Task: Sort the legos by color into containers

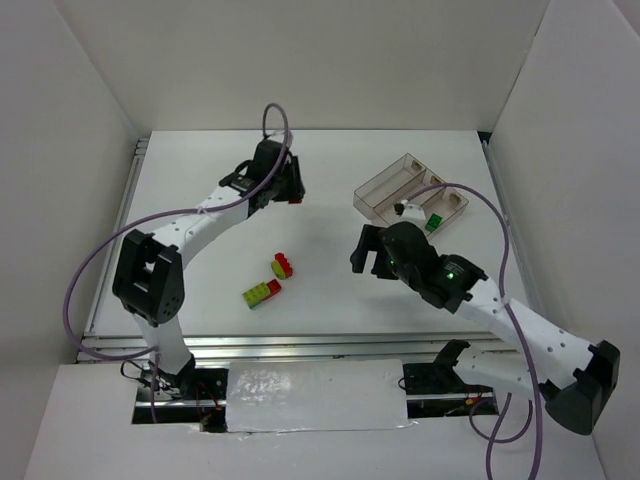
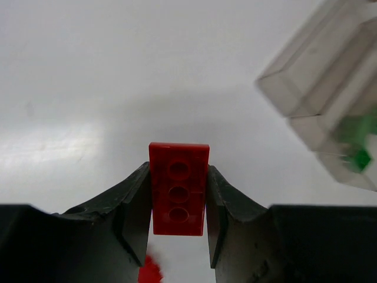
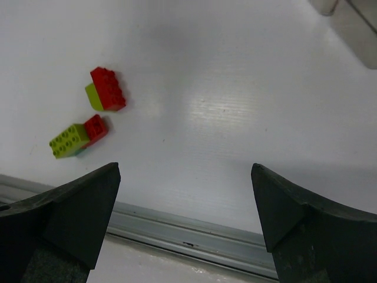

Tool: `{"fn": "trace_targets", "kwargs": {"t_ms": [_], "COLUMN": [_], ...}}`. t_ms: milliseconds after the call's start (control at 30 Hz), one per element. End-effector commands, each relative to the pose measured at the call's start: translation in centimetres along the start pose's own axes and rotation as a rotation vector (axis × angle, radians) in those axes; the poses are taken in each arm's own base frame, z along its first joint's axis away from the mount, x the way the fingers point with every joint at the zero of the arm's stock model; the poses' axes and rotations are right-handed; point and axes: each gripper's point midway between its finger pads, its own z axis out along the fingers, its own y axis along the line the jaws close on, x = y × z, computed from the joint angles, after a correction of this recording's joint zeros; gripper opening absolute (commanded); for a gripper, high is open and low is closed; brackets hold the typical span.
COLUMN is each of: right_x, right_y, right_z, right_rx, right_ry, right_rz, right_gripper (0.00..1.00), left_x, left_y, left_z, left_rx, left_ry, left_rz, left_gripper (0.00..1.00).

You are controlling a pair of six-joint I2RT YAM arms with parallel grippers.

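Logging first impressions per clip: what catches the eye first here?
The left gripper pinches a red brick at the far side of the table. Two red and yellow-green brick clusters lie mid-table. The right gripper hangs open near the clear containers, where a green brick sits.

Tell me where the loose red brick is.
In the left wrist view, the red brick is clamped in the left gripper, over the far middle of the table, left of the containers.

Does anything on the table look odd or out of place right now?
Nothing spilled or broken. The far clump and near clump each join red to yellow-green bricks, so they need splitting. The containers sit askew.
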Motion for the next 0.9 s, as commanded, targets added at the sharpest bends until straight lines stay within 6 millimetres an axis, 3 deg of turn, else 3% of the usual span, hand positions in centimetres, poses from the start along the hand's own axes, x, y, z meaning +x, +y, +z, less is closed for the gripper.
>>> {"fn": "trace_targets", "kwargs": {"t_ms": [0,67,100,133,167,200,233,333,367,433,467,500,567,600,667,700,800,867], "right_x": [-2.7,-3.8,-3.9,-4.2,-4.8,-4.6,-5.0,-5.1,-4.9,-5.2,-5.0,-5.0,-4.9,-4.9,-4.5,-4.4,-4.4,-4.4], "right_y": [-2.4,-2.6,-3.0,-3.1,-3.0,-3.3,-3.3,-3.2,-3.6,-3.8,-4.1,-4.1,-4.5,-4.7,-4.9,-5.0,-5.0,-4.8], "right_z": [-2.5,-4.4,-5.0,-5.6,-6.7,-7.0,-7.7,-8.4,-8.6,-9.3,-9.5,-9.9,-10.3,-10.5,-10.7,-10.7,-10.8,-10.9], "right_rx": [0.097,0.065,0.069,0.059,0.039,0.045,0.031,0.009,0.021,0.024,0.03,0.021,0.029,0.028,0.031,0.029,0.022,0.013], "right_ry": [-0.144,-0.196,-0.208,-0.222,-0.245,-0.239,-0.248,-0.253,-0.244,-0.252,-0.249,-0.254,-0.254,-0.256,-0.246,-0.243,-0.243,-0.24], "right_rz": [0.117,0.149,0.153,0.158,0.168,0.162,0.167,0.152,0.145,0.148,0.141,0.14,0.136,0.14,0.137,0.132,0.125,0.118], "right_gripper": [1.0,1.0,1.0,1.0,1.0,1.0,1.0,1.0,1.0,1.0,1.0,1.0,1.0,1.0,1.0,1.0,1.0,1.0], "left_x": [-4.6,-4.3,-3.2,-4.8,-4.2,-3.0,-3.3,-2.2,-1.1,-1.4,-0.5,-1.1,0.5,0.3,1.2,1.2,1.6,1.0], "left_y": [-9.6,-13.6,-14.8,-17.0,-18.9,-19.8,-21.7,-24.6,-25.2,-27.0,-27.4,-28.2,-29.1,-29.4,-29.1,-29.0,-28.7,-28.4], "left_z": [0.1,0.2,1.7,1.0,1.2,2.9,2.7,5.3,7.0,7.0,8.1,7.8,8.8,8.9,9.8,10.0,10.1,9.9], "left_rx": [0.279,0.352,0.374,0.418,0.453,0.463,0.489,0.54,0.548,0.588,0.589,0.602,0.614,0.607,0.591,0.588,0.587,0.562], "left_ry": [-0.132,-0.14,-0.117,-0.163,-0.167,-0.151,-0.183,-0.205,-0.202,-0.231,-0.229,-0.253,-0.245,-0.25,-0.236,-0.241,-0.234,-0.252], "left_rz": [0.149,0.202,0.227,0.242,0.261,0.276,0.291,0.288,0.286,0.278,0.283,0.281,0.296,0.29,0.284,0.277,0.268,0.258], "left_gripper": [0.11,0.13,0.14,0.16,0.2,0.23,0.25,0.28,0.28,0.3,0.34,0.36,0.43,0.46,0.61,0.75,0.95,1.0]}}
